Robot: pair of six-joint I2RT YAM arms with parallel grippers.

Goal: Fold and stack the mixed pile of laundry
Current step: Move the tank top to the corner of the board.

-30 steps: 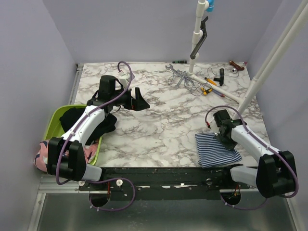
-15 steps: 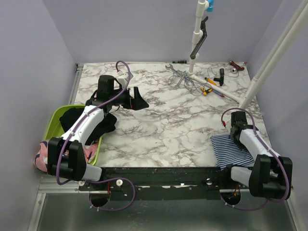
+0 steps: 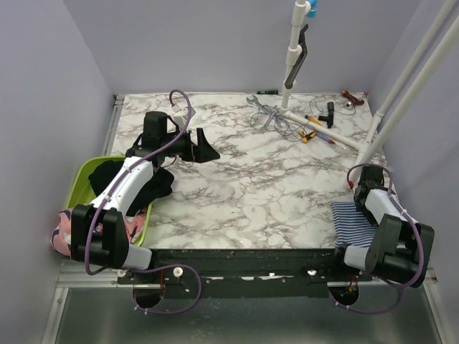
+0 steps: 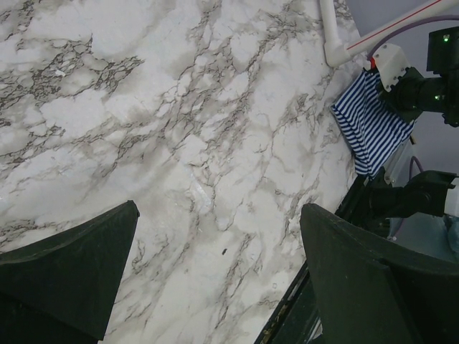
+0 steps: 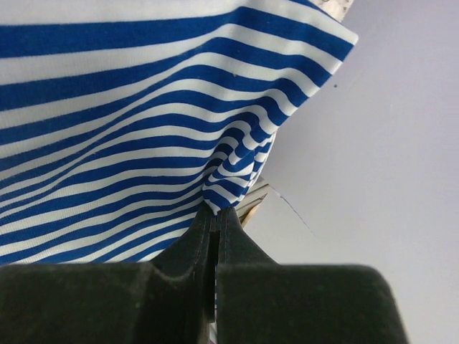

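The right claw [image 5: 214,215] is pinched fully closed on a fold of the striped garment [image 5: 107,107]. In its wrist view the navy-and-white cloth gathers into a pucker right at the fingertips and fans out beyond them, mostly to their left. From overhead, the rest of that garment lies on the marble table [image 3: 251,186] just left of the claw. It is partly under the arm, at the table's near right corner.

The left claw [image 3: 204,147] stands wide open with nothing between its fingers [image 4: 72,265], and only bare marble shows below them. The black garment [image 3: 161,183] lies behind this claw, beneath its forearm, spilling over the rim of the lime green basin [image 3: 80,183] onto the table. The pink garment [image 3: 63,236] is farther back again, by the arm's base, hanging over the basin's near end. The striped garment is well apart from the left claw, far across the table ahead of its open fingers.
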